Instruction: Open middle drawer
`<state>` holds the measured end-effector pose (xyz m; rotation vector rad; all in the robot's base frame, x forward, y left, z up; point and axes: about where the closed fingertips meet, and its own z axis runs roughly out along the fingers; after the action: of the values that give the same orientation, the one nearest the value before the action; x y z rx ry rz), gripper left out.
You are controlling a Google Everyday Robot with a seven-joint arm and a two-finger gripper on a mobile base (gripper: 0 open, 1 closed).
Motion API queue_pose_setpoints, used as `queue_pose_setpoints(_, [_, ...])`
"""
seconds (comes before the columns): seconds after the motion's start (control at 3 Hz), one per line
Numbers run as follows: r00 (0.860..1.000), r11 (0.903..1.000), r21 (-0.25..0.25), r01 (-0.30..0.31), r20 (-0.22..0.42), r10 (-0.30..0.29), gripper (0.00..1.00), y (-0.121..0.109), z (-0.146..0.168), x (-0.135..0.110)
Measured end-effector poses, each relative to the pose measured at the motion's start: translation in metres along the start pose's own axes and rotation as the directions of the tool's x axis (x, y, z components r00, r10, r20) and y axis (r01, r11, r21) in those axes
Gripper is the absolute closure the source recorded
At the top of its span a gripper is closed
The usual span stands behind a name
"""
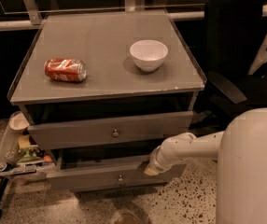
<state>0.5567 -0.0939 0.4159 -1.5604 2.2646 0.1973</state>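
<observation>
Gripper, perhaps touching cabinet, low over speckled floor.

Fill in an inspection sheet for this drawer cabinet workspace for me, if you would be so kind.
Surface: grey cabinet top, carrying two items.
Job's things: middle drawer, the lower of the two visible fronts, pulled partly out.
Clutter: red can lying on its side at left; white bowl upright at right.
Grippers: hand at the middle drawer's top edge, right of its knob.
Cables: thin black one at far left, beside the side tray.
Surroundings: upper drawer also out; black chair at right; side tray of small items at left; speckled floor.
</observation>
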Motion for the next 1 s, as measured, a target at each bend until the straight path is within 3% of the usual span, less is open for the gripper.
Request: queue_pose_setpoints(1.0, [1.0, 0.9998, 0.005, -0.017, -0.003, 0.017, 1.0, 0.0119, -0.0082, 0.0108])
